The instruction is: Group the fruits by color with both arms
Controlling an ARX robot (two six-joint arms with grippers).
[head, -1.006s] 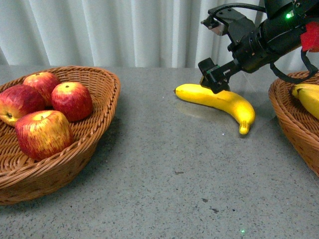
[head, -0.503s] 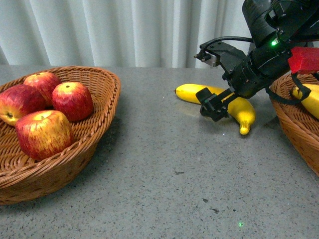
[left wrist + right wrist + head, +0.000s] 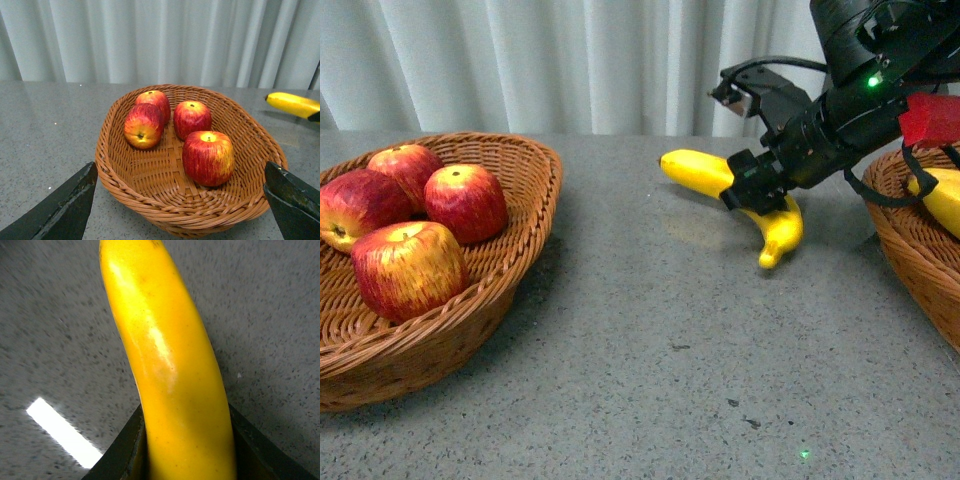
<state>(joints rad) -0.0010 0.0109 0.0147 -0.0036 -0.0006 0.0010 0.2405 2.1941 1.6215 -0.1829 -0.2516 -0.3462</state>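
Clamps the jaws of the right gripper (image 3: 755, 190) across the middle of a yellow banana (image 3: 692, 168), on the gray table (image 3: 650, 350) right of centre with its shadow beneath. Rests just left of the right wicker basket (image 3: 895, 235), where a second banana (image 3: 942, 198) lies. Holds the left gripper (image 3: 182, 205) empty, jaws wide apart, facing the left wicker basket (image 3: 112, 165) with four red apples (image 3: 207, 157) inside.

At your left a basket (image 3: 535, 170) with four apples (image 3: 465, 203) in it, banana (image 3: 700, 172) in the right gripper (image 3: 757, 185) on the table (image 3: 650, 380) mid-right, another banana (image 3: 942, 200) in the far-right basket (image 3: 900, 240).
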